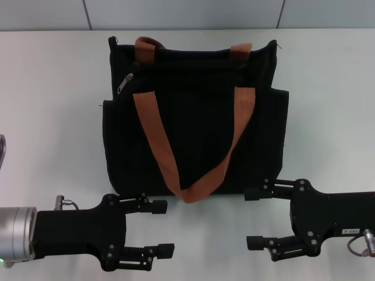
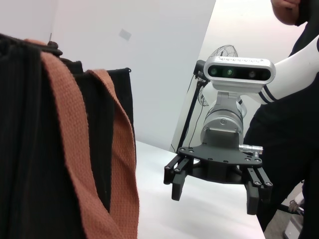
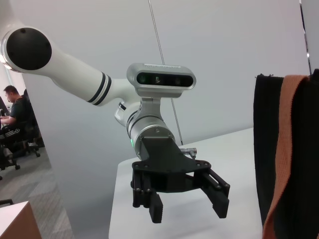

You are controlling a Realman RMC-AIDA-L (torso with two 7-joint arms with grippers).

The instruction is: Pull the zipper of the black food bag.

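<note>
Nearest the head camera sit the two black grippers, low over the white table (image 1: 53, 105). Starting on the left, the left gripper (image 1: 162, 228) reaches in from the edge with its fingers pointing toward the other arm, spread wide and holding nothing; its silver wrist is cut off at the frame border. In the right wrist view the same left gripper (image 3: 189, 199) hangs below its silver camera housing, fingers apart around bare air.

Just beyond the left gripper's upper finger stands the large, roughly square black fabric food bag (image 1: 193, 117), upright on the table with its mouth at the top. What it holds cannot be seen (the fabric hides the inside). Two orange-brown webbing handles (image 1: 196, 187) cross it; the nearer one droops in a loop to the bag's near edge, between the two grippers. The small silver metal zipper pull (image 1: 125, 83) sits at the bag's upper left corner, well apart from both grippers.

On the right, the right gripper (image 1: 254, 218) mirrors the first, fingers pointing left, spread wide and empty, its upper fingertip just at the bag's near right corner. The left wrist view shows the right gripper (image 2: 217, 194) open likewise, beside the bag (image 2: 25, 164).
</note>
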